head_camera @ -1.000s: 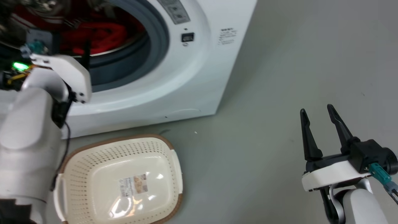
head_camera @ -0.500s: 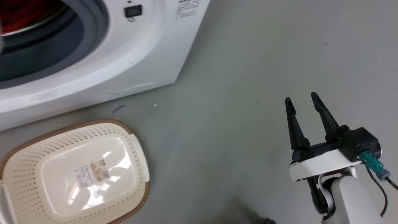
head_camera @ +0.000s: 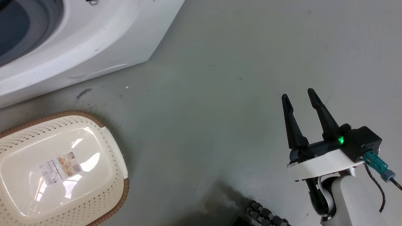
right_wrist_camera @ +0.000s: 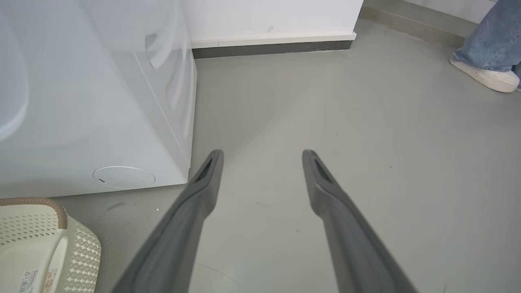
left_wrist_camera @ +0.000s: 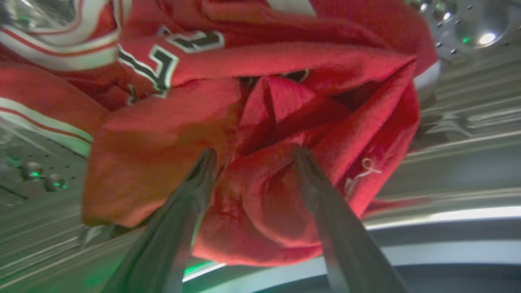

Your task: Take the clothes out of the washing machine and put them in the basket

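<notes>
From the head, the right claw (head_camera: 297, 94) hangs over the bare grey floor (head_camera: 220, 78) at the lower right. Its two dark fingers are spread apart, with nothing between them and nothing touching them. A small green light (head_camera: 340, 140) glows at their base. The washing machine (head_camera: 94, 40) fills the upper left corner, well apart from that claw. The basket (head_camera: 106, 150) sits on the floor just in front of the machine, at the lower left. A label sticker (head_camera: 59, 166) lies on its bottom; the print is too small to read.

From the left wrist, the left claw (left_wrist_camera: 256, 152) is inside the steel drum (left_wrist_camera: 464, 28). Its fingers stand wide apart, and their tips are over the clothes (left_wrist_camera: 264, 53), a red heap lying in the drum. A fold of red cloth shows between the fingers, but they are not clamped on it. On the jersey there are black figures edged in white (left_wrist_camera: 163, 65); the folds hide too much to read them. A small white stitched squiggle (left_wrist_camera: 362, 173) shows on the fold beside the right-hand finger and is not legible either.

From the right wrist, the right claw's fingers are spread and empty above the floor. The machine's white side stands to the left, with a round cap (right_wrist_camera: 124, 177) low on its front. A corner of the basket shows at the lower left, its sticker unreadable. At the upper right are a person's pale shoe (right_wrist_camera: 484, 75) and jeans leg (right_wrist_camera: 488, 40).
</notes>
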Controlling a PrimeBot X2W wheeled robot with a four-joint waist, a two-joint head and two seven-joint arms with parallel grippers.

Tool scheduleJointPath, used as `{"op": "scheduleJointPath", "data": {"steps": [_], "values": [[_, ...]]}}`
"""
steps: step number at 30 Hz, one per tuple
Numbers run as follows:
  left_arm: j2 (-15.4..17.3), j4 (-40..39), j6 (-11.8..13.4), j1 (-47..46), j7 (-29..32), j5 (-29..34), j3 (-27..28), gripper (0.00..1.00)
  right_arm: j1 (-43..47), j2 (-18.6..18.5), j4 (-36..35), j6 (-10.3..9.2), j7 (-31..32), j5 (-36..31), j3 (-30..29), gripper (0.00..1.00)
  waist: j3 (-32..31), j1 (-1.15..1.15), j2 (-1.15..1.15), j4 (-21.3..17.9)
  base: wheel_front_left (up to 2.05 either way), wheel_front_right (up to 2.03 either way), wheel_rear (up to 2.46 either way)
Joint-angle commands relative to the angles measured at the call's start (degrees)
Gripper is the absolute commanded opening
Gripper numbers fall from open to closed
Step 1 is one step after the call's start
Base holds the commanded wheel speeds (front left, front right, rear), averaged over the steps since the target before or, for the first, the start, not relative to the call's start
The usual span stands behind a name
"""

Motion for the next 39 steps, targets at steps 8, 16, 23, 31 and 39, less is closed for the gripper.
{"op": "scheduleJointPath", "data": {"steps": [8,16,23,31,39], "values": [[1.1,-2.8,4.1,5.7,8.5,-3.0,0.6,0.28,-1.4,0.1,-0.5,-0.02,-0.1,0.7,0.3,1.00,1.2,-0.01,0.00,-0.7,0.00,0.00,0.00],[2.5,-8.7,6.6,6.7,8.1,-2.7,1.0,0.00,-1.7,0.1,-0.4,-0.02,-0.1,0.8,0.1,1.00,1.2,-0.01,0.00,-0.8,0.00,0.00,0.00],[3.5,-13.4,8.3,6.6,2.1,-0.8,1.5,0.00,-2.1,0.1,-0.2,-0.02,-0.1,1.0,-0.1,1.00,0.7,-0.01,0.00,-0.8,0.00,0.00,0.00],[0.2,-13.6,9.7,10.5,-11.1,-1.3,3.1,0.00,-1.2,0.1,0.0,-0.02,-0.1,-0.6,-2.3,1.00,-2.5,-0.01,0.00,1.4,0.00,0.00,0.00],[-3.2,-10.7,9.5,16.6,-22.9,-2.9,4.3,0.00,-0.5,0.1,0.3,-0.02,-0.1,-2.4,-3.8,1.00,-6.8,-0.01,0.00,3.9,0.00,0.00,0.00]]}}
